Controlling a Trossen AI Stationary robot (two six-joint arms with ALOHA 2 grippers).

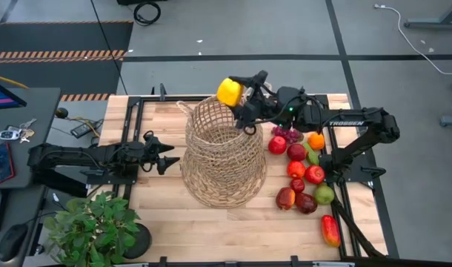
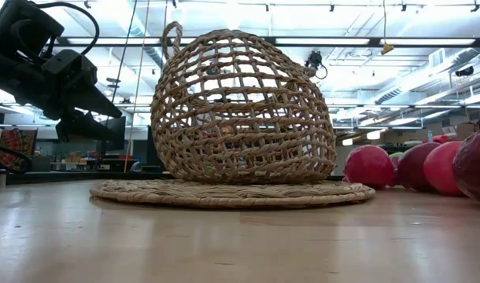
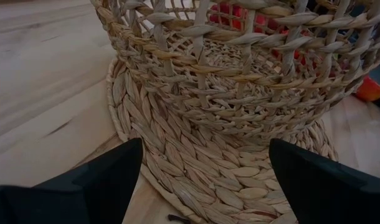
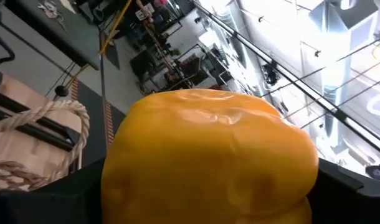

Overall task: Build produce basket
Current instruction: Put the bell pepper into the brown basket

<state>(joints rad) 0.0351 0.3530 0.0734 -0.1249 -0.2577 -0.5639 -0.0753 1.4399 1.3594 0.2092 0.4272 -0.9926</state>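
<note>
The right gripper (image 1: 236, 90) is clamped on a yellow pepper (image 1: 229, 91), which fills its wrist view and hides the fingertips, poised over the basket (image 1: 223, 152) mouth. Beside that arm lies the remaining produce (image 1: 304, 174). The left gripper (image 1: 167, 155) waits spread open just beside the basket's wall.

Both robot arms are dark, almost black, and made of long smooth tubes joined by chunky round joints. The right arm has the white word "TROSSEN" printed on the tube behind its end effector (image 1: 242, 95), and a tiny green light glows near its wrist. Thin black cables loop along it. The left end effector (image 1: 169, 157) ends in two pointed black fingers (image 3: 99, 180), like flat wedges.
</note>
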